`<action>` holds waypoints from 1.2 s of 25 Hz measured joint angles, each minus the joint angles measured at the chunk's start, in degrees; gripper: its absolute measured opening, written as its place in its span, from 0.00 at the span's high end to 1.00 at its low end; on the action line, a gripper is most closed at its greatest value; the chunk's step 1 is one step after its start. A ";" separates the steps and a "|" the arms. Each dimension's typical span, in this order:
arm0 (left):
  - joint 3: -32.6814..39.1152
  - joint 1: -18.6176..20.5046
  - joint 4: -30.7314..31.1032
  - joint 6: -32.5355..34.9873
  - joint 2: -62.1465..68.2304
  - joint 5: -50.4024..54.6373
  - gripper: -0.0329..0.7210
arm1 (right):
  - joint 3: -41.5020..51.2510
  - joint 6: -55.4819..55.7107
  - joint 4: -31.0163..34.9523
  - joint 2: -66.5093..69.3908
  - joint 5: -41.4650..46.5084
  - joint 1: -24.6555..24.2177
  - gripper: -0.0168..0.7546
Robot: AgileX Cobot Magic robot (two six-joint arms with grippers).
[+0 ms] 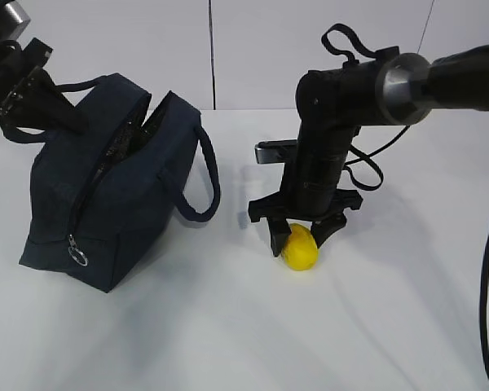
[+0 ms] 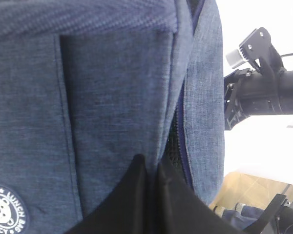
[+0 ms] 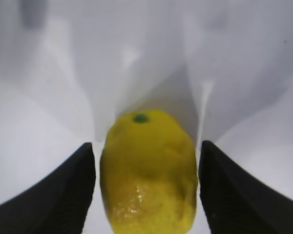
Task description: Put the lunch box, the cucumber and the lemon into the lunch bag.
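The navy lunch bag [image 1: 122, 204] stands tilted on the white table at the left, zipper open, with its silver ring pull [image 1: 78, 257] low on the front. My left gripper [image 1: 69, 116] is shut on the bag's upper edge beside the zipper opening [image 2: 178, 131]; in the left wrist view its jaws [image 2: 150, 163] press together on the blue fabric [image 2: 112, 97]. The yellow lemon [image 1: 300, 247] lies on the table right of the bag. My right gripper [image 1: 298, 242] points down over it, open, one finger on each side of the lemon [image 3: 146, 170] with narrow gaps. The lunch box and the cucumber are out of view.
One bag handle [image 1: 205, 175] loops out towards the lemon. The right arm [image 2: 263, 92] shows past the bag in the left wrist view. A white wall [image 1: 228, 49] closes the back of the table.
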 joint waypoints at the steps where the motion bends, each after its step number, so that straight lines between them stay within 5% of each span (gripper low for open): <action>1: 0.00 0.00 0.00 0.00 0.00 0.00 0.97 | 0.00 0.00 0.00 0.00 0.00 0.00 0.34; 20: 0.00 0.00 0.26 0.00 0.00 0.00 0.97 | -3.04 0.00 -0.26 0.37 8.35 0.00 0.50; 30: 0.00 0.00 6.45 -2.20 0.00 0.00 0.97 | -11.12 -0.49 1.49 -0.56 9.86 0.00 0.51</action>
